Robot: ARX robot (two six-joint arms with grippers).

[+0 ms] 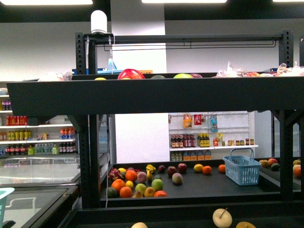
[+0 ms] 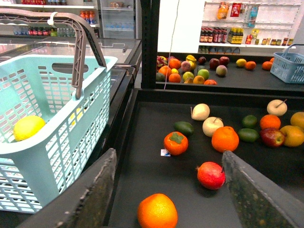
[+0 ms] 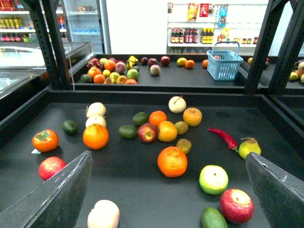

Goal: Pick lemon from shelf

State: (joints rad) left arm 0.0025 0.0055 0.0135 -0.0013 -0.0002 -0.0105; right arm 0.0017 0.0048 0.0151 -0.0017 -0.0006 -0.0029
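A yellow lemon (image 2: 28, 127) lies inside a turquoise basket (image 2: 71, 137) that stands beside the black shelf's tray (image 2: 142, 180). My left gripper (image 2: 168, 164) is open and empty above the tray, with an orange (image 2: 157, 211) and a pomegranate (image 2: 211, 175) between its fingers (image 2: 90, 199). My right gripper (image 3: 168, 159) is open and empty above the same dark tray (image 3: 133, 190), over an orange (image 3: 172, 161). The front view shows the shelf's black frame (image 1: 90, 156) and no gripper.
Many fruits lie on the tray: a persimmon (image 2: 175, 143), a green apple (image 3: 213, 179), a red apple (image 3: 236, 205), a red chilli (image 3: 222, 137). A blue basket (image 1: 242, 168) stands on the far tray. White wall shelves of bottles (image 1: 190, 141) are behind.
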